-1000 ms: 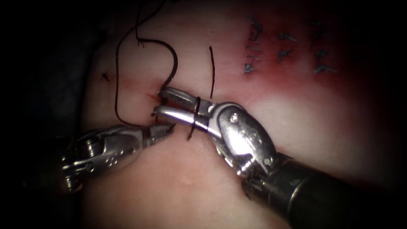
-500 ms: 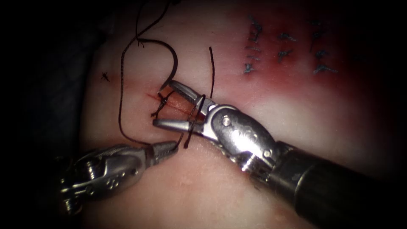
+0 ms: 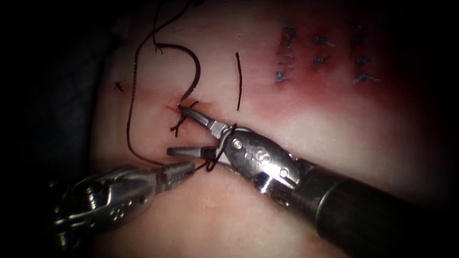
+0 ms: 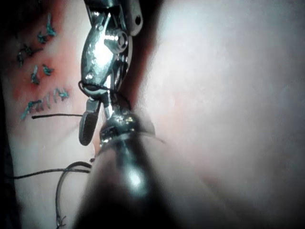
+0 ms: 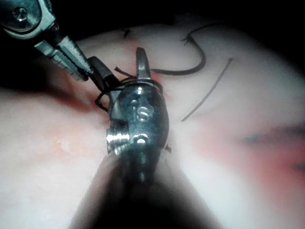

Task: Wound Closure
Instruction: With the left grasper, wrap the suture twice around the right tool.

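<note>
On the tissue [image 3: 248, 205], near the centre of the endoscope view, the right tool [image 3: 181, 131] stands with its jaws spread wide. The upper jaw's tip rests at the knot [image 3: 181, 114] on the short reddish cut [image 3: 173, 109], and the lower jaw points toward nine o'clock, just above the left tool. A loop of thread [image 3: 130, 110] is wound round the base of the right tool's jaws, by the hinge, so the tool carries thread around it while nothing is pinched between the tips.

The left tool [image 3: 190, 167] comes in from eight o'clock with its jaws closed on the thread, right where the strand leaves the loop at the right tool's hinge. From that grip the thread runs up the left side of the cut toward twelve o'clock in a long dark arc. The curved needle lies above the knot, its tip by the knot and thread at its far end.

A separate straight cut end of thread [image 3: 238, 81] lies on the tissue at one o'clock from the knot, on the right side of the cut and apart from both tools. Farther toward two o'clock, red fluid [image 3: 330, 91] stains the tissue around rows of older blue stitches [image 3: 287, 52].

The right wrist view shows the right tool [image 5: 121, 69] open, thread across its hinge, with the left tool [image 5: 90, 72] at its side.
</note>
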You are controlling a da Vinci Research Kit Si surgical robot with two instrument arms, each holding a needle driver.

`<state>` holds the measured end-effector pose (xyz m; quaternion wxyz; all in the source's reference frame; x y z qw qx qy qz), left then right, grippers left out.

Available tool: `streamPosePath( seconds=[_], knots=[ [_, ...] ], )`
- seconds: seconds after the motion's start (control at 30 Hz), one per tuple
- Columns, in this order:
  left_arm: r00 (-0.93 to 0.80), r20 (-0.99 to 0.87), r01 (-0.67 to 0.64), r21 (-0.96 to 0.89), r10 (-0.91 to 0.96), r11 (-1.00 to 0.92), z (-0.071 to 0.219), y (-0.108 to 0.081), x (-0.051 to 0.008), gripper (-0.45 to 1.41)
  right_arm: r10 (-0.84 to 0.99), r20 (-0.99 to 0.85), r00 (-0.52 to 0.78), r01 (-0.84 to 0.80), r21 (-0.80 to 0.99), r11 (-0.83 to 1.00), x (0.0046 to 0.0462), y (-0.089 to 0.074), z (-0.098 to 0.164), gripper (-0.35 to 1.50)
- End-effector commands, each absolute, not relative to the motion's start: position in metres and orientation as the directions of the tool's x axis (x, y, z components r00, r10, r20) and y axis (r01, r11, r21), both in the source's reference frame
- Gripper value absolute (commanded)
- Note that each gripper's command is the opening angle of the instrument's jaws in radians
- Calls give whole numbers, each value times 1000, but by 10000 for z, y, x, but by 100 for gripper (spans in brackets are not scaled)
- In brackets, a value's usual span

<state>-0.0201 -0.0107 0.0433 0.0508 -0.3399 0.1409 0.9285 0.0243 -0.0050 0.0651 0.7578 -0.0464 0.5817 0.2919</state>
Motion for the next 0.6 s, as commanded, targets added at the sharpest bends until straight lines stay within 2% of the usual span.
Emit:
streamPosePath(
  seconds=[0.03,0.23,0.37,0.6],
  knots=[
    [-773,-634,-192,241,-5,-951,436,-100,-202,-35,389,-905,173,-484,266,834,245,-51,659,56],
    [-792,-610,-199,280,-14,-939,431,-85,-188,-35,395,-879,268,-431,257,865,245,-59,664,52],
    [-799,-601,-182,295,-34,-938,428,-74,-189,-35,393,-865,312,-339,285,896,254,-66,669,46],
    [-806,-589,-153,301,-57,-941,423,-52,-191,-35,381,-865,326,-237,315,919,266,-77,679,37]
  ],
)
